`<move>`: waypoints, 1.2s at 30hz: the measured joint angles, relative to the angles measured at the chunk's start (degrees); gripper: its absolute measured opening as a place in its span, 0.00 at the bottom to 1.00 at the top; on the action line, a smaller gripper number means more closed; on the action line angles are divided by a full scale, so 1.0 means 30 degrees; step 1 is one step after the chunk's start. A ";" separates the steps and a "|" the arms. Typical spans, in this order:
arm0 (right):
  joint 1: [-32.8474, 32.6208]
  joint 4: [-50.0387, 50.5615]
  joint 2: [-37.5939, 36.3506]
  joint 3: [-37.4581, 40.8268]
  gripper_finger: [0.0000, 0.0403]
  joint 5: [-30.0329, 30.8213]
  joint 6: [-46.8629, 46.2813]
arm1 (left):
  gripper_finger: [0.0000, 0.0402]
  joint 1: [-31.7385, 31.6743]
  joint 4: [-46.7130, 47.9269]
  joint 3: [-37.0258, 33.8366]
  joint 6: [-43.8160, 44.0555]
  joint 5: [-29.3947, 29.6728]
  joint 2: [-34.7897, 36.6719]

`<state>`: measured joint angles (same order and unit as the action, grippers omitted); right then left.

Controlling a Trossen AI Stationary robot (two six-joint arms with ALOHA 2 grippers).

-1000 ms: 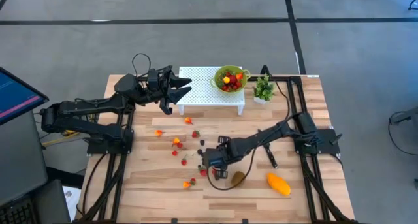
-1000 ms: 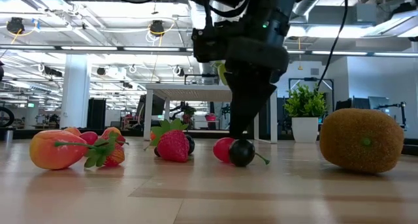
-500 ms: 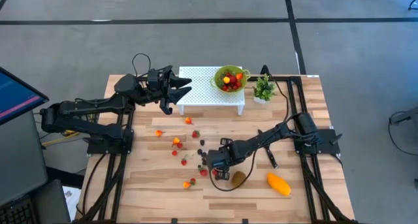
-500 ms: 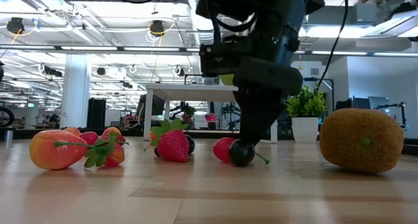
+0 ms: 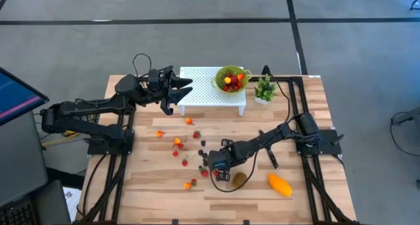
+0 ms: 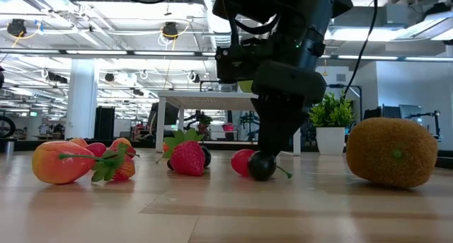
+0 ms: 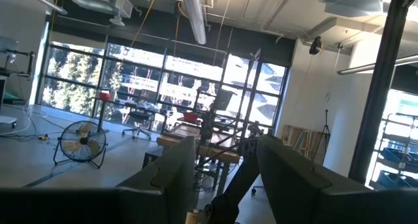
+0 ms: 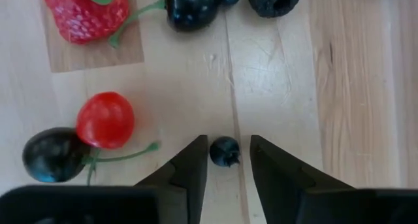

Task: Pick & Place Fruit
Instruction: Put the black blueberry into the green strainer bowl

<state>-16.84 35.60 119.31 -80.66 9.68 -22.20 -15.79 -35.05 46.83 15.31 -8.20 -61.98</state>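
Right tool (image 8: 227,160): down on the bench (image 5: 151,185), fingers narrowly parted, straddling a small dark berry (image 8: 225,151), not yet clamped.
Berry: on bare wood at bench centre, ready for pinching.
Neighbours: red cherry (image 8: 105,119) and black cherry (image 8: 49,155) just beside; kiwi (image 5: 239,179) at 4 o'clock.
Bowl (image 5: 232,79): 12 o'clock, likely destination.
Left tool (image 5: 184,86): parked at 11 o'clock, partly open, empty.

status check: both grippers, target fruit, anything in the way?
Right gripper down at the table, fingers straddling a small dark berry, not clamped yet. Left gripper parked open by the white stand. Red cherry and dark cherry close beside.
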 joint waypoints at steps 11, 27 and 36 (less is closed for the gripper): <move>0.0000 -0.0124 0.0007 0.0000 0.17 -0.0133 0.0024 | 0.40 0.0000 0.0000 0.0000 0.0000 0.0003 -0.0007; 0.0113 -0.2102 0.0023 -0.0489 0.15 0.1713 -0.1577 | 0.40 0.0000 0.0005 0.0000 0.0000 -0.0001 0.0000; 0.0741 -0.0348 -0.1731 -0.2633 0.15 0.4692 -0.0037 | 0.40 0.0000 0.0009 0.0000 0.0000 -0.0001 -0.0003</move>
<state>-14.62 34.56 114.11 -88.56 23.75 -22.31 -15.79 -35.02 46.83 15.31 -8.20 -61.98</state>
